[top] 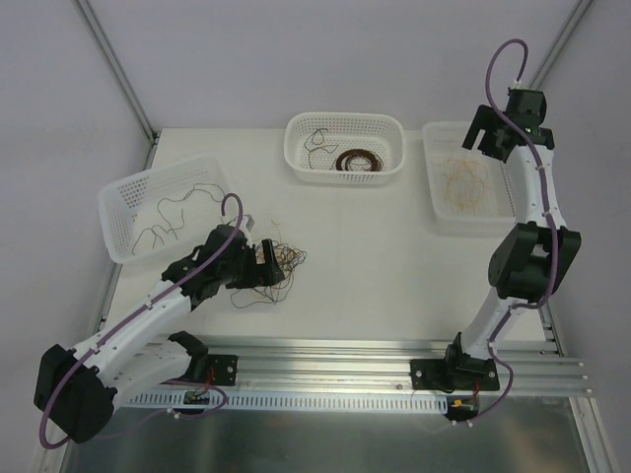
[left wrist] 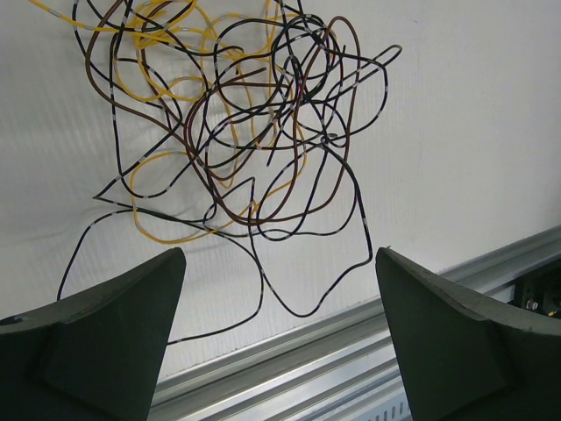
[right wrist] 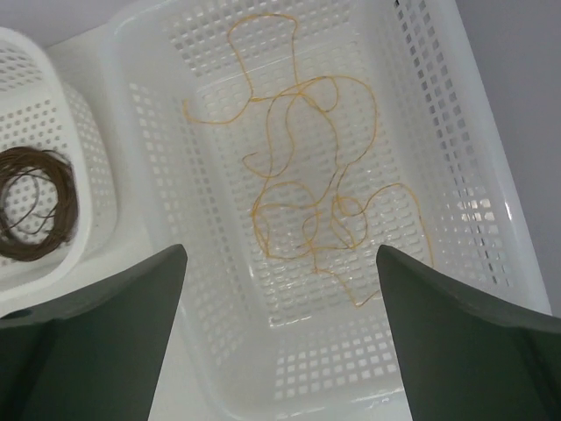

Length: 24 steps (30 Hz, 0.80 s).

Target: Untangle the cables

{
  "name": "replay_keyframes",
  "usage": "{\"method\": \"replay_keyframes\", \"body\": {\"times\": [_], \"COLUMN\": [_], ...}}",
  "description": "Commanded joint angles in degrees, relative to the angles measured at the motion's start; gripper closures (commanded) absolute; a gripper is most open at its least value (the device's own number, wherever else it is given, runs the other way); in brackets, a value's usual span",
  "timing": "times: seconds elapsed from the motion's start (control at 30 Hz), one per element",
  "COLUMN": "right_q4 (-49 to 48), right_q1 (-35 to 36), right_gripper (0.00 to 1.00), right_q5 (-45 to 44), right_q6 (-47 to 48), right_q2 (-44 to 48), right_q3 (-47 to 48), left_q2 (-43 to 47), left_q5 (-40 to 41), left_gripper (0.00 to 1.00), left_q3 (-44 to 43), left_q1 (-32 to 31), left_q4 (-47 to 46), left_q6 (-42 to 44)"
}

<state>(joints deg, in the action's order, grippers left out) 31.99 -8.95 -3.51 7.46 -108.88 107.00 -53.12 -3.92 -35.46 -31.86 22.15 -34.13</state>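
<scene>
Leftmost, the left basket (top: pixel 123 212) holds a few black strands. Beside it the left gripper (left wrist: pixel 279 256) hangs with jaws spread and nothing between them, just short of the cables (left wrist: pixel 254 114), a knotted clump of black, brown and yellow strands lying on the table (top: pixel 394 266). Closing on a crossing could pinch several strands at once and drag the whole clump, tightening the knots; a loop could also snag on a finger. The middle basket (top: pixel 296 148) keeps a brown coil (top: pixel 355 161). Far right, the right gripper (right wrist: pixel 280 259) hovers, jaws apart and empty, over the right basket (right wrist: pixel 491 175) with several yellow strands (right wrist: pixel 307 175); dipping low could hook a strand out. No brand, label or writing is readable.
</scene>
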Motion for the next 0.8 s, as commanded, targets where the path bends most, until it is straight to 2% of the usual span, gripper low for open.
{"method": "replay_keyframes", "body": {"times": [0.0, 0.17, 0.3, 0.37, 0.57, 0.77], "right_q4": [5.62, 3.35, -1.30, -3.33, -10.44, -14.67], "right_q1": [2.44, 8.15, 12.98, 17.55, 28.19, 33.91], "right_gripper": [0.05, 0.03, 0.03, 0.02, 0.02, 0.03], "right_q5": [1.84, 5.44, 12.99, 15.27, 19.85, 20.56], "right_q6": [-5.00, -8.77, -11.15, -10.81, -11.77, -11.60], "right_q2": [10.42, 21.15, 29.15, 32.49, 38.73, 41.20], "right_q3": [-2.56, -17.33, -28.93, -34.02, -46.33, -51.18], "left_q2": [-0.14, -2.06, -4.97, -7.24, -15.06, -24.65], "left_q5": [0.85, 2.42, 3.66, 3.66, 3.57, 2.61], "left_gripper": [0.09, 0.11, 0.13, 0.14, 0.17, 0.21], "left_q3": [-0.13, -1.80, -4.87, -6.10, -11.73, -15.59], "left_q1": [-0.22, -0.22, -0.14, -0.22, -0.14, -1.10], "left_q4": [-0.71, -0.62, -0.53, -0.62, -0.97, -4.04], "left_q6": [-1.47, -0.77, 1.17, 1.87, 3.63, 2.84]}}
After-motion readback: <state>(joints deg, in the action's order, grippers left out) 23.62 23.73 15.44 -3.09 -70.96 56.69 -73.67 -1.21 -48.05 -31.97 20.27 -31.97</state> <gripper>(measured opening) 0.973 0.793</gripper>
